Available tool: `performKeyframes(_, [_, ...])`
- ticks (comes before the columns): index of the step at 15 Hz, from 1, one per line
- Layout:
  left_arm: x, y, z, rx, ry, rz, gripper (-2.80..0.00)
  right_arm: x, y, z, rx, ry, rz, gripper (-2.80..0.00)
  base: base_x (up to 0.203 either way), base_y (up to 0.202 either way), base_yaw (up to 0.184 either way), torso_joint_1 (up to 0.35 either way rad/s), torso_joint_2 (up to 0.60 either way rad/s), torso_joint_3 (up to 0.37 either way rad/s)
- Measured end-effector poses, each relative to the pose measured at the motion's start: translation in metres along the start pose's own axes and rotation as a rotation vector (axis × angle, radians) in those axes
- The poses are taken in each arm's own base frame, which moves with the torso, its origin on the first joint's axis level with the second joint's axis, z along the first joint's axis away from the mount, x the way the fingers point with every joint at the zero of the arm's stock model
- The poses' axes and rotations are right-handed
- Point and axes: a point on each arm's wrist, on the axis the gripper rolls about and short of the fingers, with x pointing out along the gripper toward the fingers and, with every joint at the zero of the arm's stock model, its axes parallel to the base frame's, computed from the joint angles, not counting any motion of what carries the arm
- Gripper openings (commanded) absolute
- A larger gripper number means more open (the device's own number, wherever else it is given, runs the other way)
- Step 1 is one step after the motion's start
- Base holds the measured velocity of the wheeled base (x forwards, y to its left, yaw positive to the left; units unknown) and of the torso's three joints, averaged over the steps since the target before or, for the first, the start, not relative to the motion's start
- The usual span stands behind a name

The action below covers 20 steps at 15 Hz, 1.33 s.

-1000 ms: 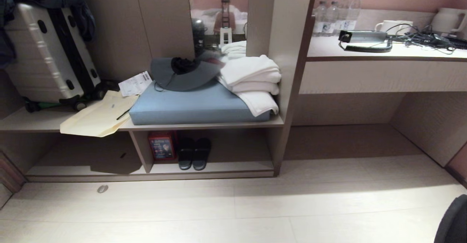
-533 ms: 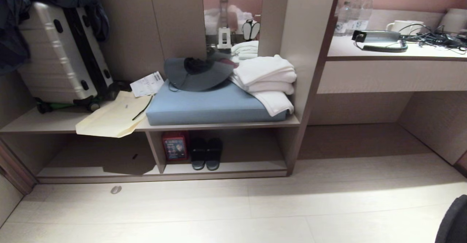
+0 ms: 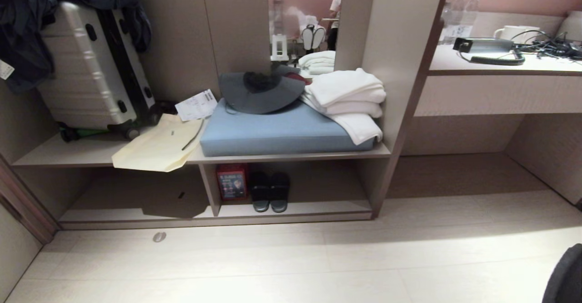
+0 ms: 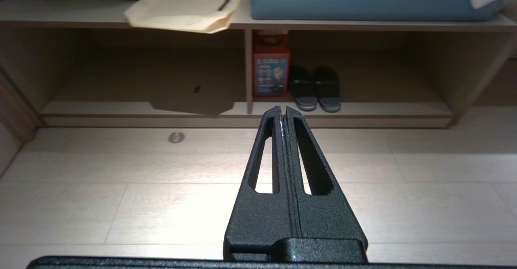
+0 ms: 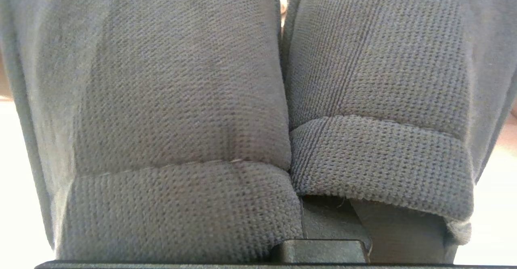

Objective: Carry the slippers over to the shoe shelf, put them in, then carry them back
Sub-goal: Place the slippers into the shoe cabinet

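Observation:
The dark grey-blue ribbed fabric slippers (image 5: 226,99) fill the right wrist view, side by side, with my right gripper shut on them. Only part of one finger (image 5: 335,220) shows under their bands. The shoe shelf (image 3: 291,209) is the low beige cubby ahead across the floor, with an upright divider (image 3: 210,189); it also appears in the left wrist view (image 4: 363,108). My left gripper (image 4: 282,109) is shut and empty, held above the floor and pointing at the shelf. Neither arm shows clearly in the head view.
A black sandal pair (image 3: 270,192) and a red box (image 3: 232,182) stand in the cubby's right bay. Above lie a blue cushion (image 3: 282,132), towels, a hat, a paper bag and a suitcase (image 3: 91,66). A desk (image 3: 495,93) stands at the right.
The whole scene has slid to the right in the head view, so the camera has moved leftward. The things on the shelf have kept their places.

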Motion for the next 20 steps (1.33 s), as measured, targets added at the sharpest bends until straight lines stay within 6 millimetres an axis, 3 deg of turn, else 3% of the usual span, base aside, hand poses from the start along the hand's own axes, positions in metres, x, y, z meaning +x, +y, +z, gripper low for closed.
performKeyframes(8, [0.0000,0.0000,0.0000,0.002,0.000,0.000,-2.80,0.0000,0.0000,0.0000,0.000,0.000,0.001,-2.80,0.000,0.000,0.000,0.000,0.00,0.000])
performKeyframes(14, [0.0000,0.0000,0.0000,0.002,0.000,-0.001,-2.80,0.0000,0.0000,0.0000,0.000,0.000,0.000,-2.80,0.174,0.000,-0.001,0.004,0.00,0.003])
performKeyframes(20, [0.0000,0.0000,0.0000,0.000,0.000,0.000,-2.80,0.0000,0.0000,0.0001,0.000,-0.001,0.001,-2.80,0.012,0.000,-0.001,0.002,0.00,0.000])
